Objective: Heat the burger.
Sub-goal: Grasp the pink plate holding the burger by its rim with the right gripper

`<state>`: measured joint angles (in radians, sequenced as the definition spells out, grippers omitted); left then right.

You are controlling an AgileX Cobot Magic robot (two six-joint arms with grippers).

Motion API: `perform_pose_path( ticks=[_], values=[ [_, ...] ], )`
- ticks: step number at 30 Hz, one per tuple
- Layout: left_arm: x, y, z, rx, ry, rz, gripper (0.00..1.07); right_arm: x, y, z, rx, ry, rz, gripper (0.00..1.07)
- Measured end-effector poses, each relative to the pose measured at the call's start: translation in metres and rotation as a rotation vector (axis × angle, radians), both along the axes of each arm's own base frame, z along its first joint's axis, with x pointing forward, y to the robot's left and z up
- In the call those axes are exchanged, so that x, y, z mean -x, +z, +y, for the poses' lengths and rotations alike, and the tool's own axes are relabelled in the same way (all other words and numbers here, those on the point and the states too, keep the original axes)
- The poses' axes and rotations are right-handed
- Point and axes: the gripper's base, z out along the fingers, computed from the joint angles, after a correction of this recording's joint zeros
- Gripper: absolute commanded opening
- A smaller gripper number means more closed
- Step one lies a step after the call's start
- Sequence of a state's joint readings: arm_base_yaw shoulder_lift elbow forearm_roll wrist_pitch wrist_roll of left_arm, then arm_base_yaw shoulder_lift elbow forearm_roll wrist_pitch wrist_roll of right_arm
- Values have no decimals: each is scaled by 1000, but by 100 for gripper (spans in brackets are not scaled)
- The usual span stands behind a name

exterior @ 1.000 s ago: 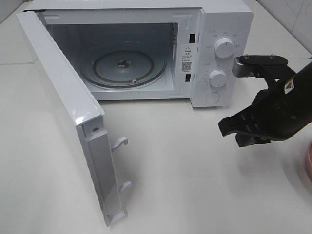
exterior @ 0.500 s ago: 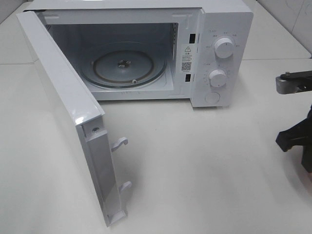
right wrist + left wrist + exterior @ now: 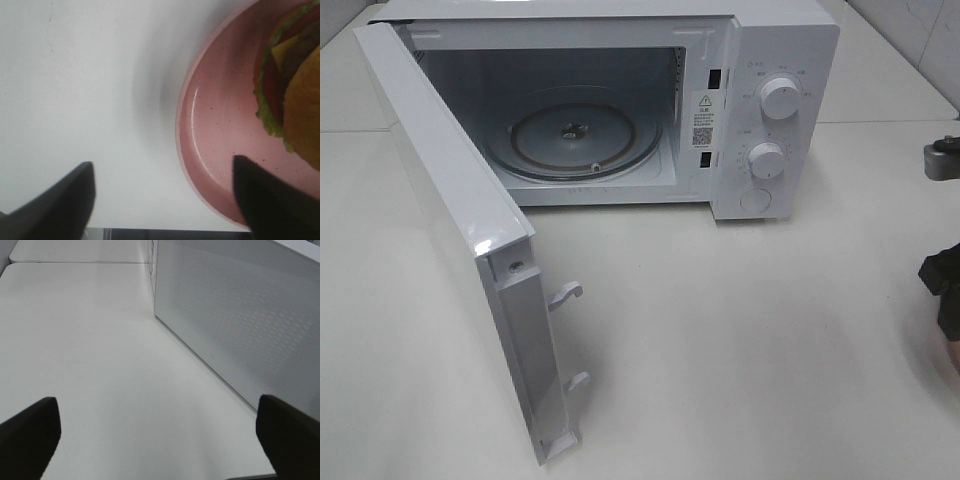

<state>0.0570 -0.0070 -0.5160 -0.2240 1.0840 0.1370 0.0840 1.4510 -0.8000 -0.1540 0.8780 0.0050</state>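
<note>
right claw (image 3: 162, 172) spread, straddling pink plate (image 3: 210, 150) rim | left claw (image 3: 155, 412) spread, empty | risk: shallow rim pinch tips plate, tall burger (image 3: 302, 100) topples off

The right arm (image 3: 945, 290) shows only at the right edge of the high view: a dark wrist section with a grey bracket (image 3: 942, 160) above it. The right jaws stand wide apart, dark fingertips (image 3: 60, 200) gripping nothing. The left arm is outside the high view. In its wrist view the left jaws are spread wide too, with the fingertips (image 3: 30, 435) at opposite corners and nothing between.
</note>
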Motion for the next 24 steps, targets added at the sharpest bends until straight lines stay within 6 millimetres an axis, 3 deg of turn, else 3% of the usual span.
perform_pose_path(
  ticks=[16, 24],
  values=[
    [0, 0, 0, 0, 0, 0, 98, -5, -2, -1, 12, 37, -67, 99],
    [0, 0, 0, 0, 0, 0, 98, 9, -25, -1, -1, 48, -71, 97]
  ],
)
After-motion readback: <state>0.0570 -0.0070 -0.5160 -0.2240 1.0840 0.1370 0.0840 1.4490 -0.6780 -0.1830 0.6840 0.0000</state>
